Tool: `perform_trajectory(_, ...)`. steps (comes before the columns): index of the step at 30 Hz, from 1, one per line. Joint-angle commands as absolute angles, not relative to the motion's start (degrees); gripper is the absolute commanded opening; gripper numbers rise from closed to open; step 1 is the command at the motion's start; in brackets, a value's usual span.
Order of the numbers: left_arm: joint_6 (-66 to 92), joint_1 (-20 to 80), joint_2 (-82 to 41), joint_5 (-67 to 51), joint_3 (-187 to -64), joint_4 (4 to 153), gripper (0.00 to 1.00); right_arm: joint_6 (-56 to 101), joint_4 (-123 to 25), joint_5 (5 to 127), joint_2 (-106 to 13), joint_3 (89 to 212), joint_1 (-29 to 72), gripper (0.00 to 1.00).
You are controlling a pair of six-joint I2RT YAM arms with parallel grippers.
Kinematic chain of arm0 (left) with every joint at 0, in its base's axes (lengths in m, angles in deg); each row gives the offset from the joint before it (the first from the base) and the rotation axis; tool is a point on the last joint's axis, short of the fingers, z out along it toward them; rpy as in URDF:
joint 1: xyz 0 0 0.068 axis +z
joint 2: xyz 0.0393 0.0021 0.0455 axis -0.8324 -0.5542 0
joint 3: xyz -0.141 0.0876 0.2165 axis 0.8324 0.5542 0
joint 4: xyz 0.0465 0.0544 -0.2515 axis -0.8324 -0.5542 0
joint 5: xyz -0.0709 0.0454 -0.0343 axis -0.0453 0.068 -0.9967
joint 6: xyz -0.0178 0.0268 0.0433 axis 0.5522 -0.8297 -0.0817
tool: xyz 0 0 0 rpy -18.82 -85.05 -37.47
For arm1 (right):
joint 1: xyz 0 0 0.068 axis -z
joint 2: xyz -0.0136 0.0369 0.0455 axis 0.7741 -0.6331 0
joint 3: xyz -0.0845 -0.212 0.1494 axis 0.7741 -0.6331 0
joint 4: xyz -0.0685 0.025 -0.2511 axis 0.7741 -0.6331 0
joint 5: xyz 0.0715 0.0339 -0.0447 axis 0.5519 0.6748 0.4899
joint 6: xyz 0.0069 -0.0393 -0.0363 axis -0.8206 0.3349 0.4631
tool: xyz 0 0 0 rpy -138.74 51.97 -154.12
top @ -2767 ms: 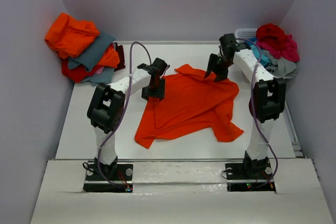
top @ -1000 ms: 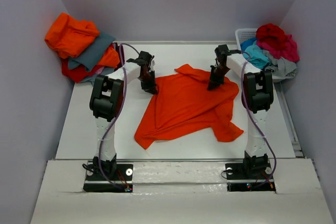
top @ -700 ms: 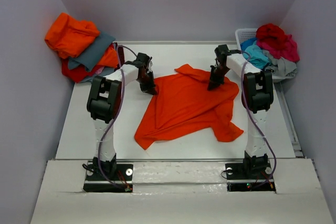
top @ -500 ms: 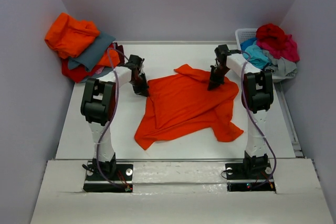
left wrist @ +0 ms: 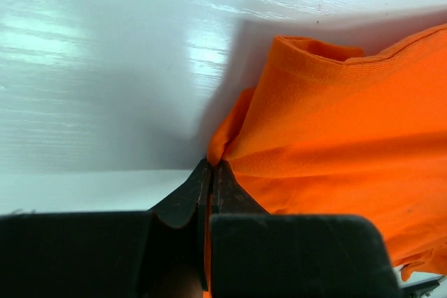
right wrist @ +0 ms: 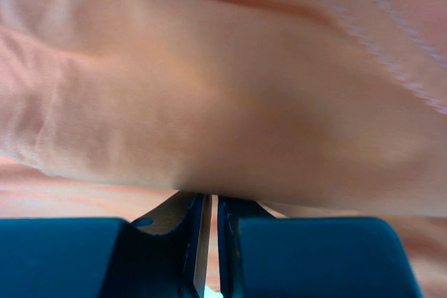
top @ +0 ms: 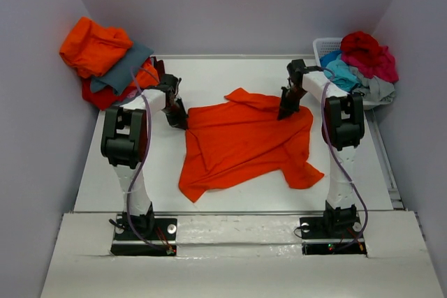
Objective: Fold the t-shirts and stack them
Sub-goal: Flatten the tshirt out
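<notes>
closest to me, the left arm (top: 124, 137) and the right arm (top: 345, 123) stand bolted at the near edge of the white surface (top: 119, 176). just beyond their bases an orange t-shirt (top: 244, 144) lies spread over the middle of the surface, though not flat. its near hem comes to a point at the left, a sleeve sticks out at the near right, and creases run through the body.

further in, the left pincer (top: 179, 121) is down at the shirt's left edge. its jaws are pressed together on a small gathered bit of the cloth. in the wrist view the orange fabric puckers right at the tips, and a rolled hem lifts off the surface just past them.

across the shirt, the right pincer (top: 285, 112) is down at the far right part. its jaws are all but together, with cloth bunched at the tips. that wrist view is filled with orange fabric, too close and blurred for me to tell which seam it has. between the two pincers a loose flap of the shirt sticks out at the far edge.

at the back left, off the corner of the surface, sits a pile of shirts (top: 105, 61) in orange, slate-grey and red. at the back right a white basket (top: 321, 47) holds a heap of shirts (top: 363, 57), red and crimson on top, turquoise and grey beneath.
</notes>
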State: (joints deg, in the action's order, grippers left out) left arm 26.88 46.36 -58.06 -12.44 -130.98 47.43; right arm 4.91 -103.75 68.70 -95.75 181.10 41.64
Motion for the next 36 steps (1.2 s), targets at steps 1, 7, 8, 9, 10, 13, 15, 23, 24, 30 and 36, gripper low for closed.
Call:
perform_trajectory(1, 24.5, 48.3, -54.8, -7.7, -129.5, 43.6, 0.06, 4.6, -103.8, 66.1, -96.1, 180.8, 43.2, 0.13)
perform_trajectory(7, 23.7, 49.0, -54.1, -7.7, -129.4, 43.1, 0.06, 3.8, -102.3, 65.0, -94.6, 178.0, 44.0, 0.08)
perform_trajectory(8, 23.6, 49.5, -54.1, -7.7, -129.6, 42.7, 0.06, 3.7, -102.3, 64.9, -94.5, 177.9, 44.0, 0.08)
perform_trajectory(9, 23.5, 49.5, -54.1, -7.6, -129.8, 42.7, 0.06, 3.3, -102.4, 64.6, -94.6, 177.8, 44.8, 0.07)
perform_trajectory(10, 23.4, 49.5, -54.1, -7.7, -129.9, 42.7, 0.06, 3.2, -102.5, 64.5, -94.8, 177.8, 45.4, 0.07)
perform_trajectory(13, 23.2, 49.5, -54.3, -8.2, -130.1, 42.7, 0.06, 2.9, -103.0, 64.7, -96.0, 178.4, 47.5, 0.07)
perform_trajectory(15, 23.0, 49.5, -54.5, -8.4, -130.3, 42.7, 0.06, 2.7, -103.7, 64.3, -96.8, 180.2, 48.2, 0.07)
perform_trajectory(23, 22.3, 49.5, -54.3, -9.0, -130.5, 42.4, 0.06, 2.8, -107.5, 63.8, -101.3, 189.6, 49.8, 0.07)
perform_trajectory(24, 22.3, 49.5, -54.2, -9.1, -130.4, 42.3, 0.06, 2.7, -107.9, 64.0, -101.8, 190.5, 50.3, 0.07)
perform_trajectory(30, 22.1, 49.5, -54.1, -9.5, -130.6, 42.2, 0.06, 3.2, -109.1, 64.2, -103.4, 192.4, 50.8, 0.07)
perform_trajectory(36, 21.6, 49.5, -53.4, -10.0, -130.8, 42.2, 0.06, 3.5, -108.3, 64.3, -102.9, 190.2, 51.9, 0.07)
